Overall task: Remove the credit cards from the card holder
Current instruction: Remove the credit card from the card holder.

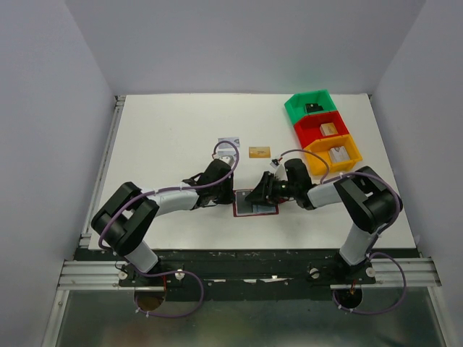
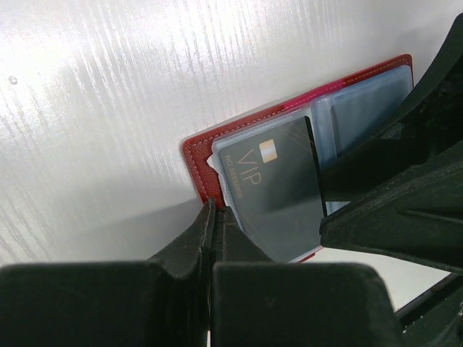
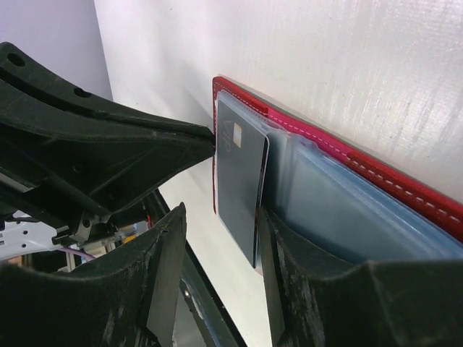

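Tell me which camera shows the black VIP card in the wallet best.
Left wrist: the black card faces that camera, with its VIP lettering and chip plain to see. The right wrist view shows it only at a steep slant. In the top view it is too small to make out.

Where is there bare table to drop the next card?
Broad bare table left of the silver card; a strip behind it and the gold card. Crowded around the card holder and by the bins.

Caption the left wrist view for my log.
Left gripper shut at the open card holder edge, black VIP card showing inside.
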Robot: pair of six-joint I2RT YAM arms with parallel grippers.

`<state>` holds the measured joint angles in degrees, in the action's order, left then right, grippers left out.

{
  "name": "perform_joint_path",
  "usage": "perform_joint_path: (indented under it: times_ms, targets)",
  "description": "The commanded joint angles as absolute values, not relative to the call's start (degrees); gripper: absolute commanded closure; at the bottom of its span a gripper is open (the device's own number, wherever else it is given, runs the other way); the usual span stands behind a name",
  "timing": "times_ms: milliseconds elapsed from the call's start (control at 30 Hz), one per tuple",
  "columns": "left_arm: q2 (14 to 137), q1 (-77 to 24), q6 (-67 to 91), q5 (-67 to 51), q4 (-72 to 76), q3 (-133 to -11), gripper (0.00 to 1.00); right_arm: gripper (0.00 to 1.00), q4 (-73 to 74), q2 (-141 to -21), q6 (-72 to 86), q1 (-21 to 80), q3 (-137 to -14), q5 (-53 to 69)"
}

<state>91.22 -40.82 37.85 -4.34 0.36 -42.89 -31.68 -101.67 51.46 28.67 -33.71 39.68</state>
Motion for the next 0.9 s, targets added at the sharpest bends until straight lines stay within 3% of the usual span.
perform_joint_path:
  times_ms: [0, 867]
  targets:
    - [93.3, -41.0, 38.6, -5.6, 1.6, -42.4, 1.00, 0.48, -36.8, -103.6, 52.8, 28.7, -34.5, 43.2]
    - [93.9, -41.7, 39.1, -6.9, 3.7, -41.5, 1.00, 0.45, -37.7, -109.4, 53.4, 30.1, -38.9, 48.5]
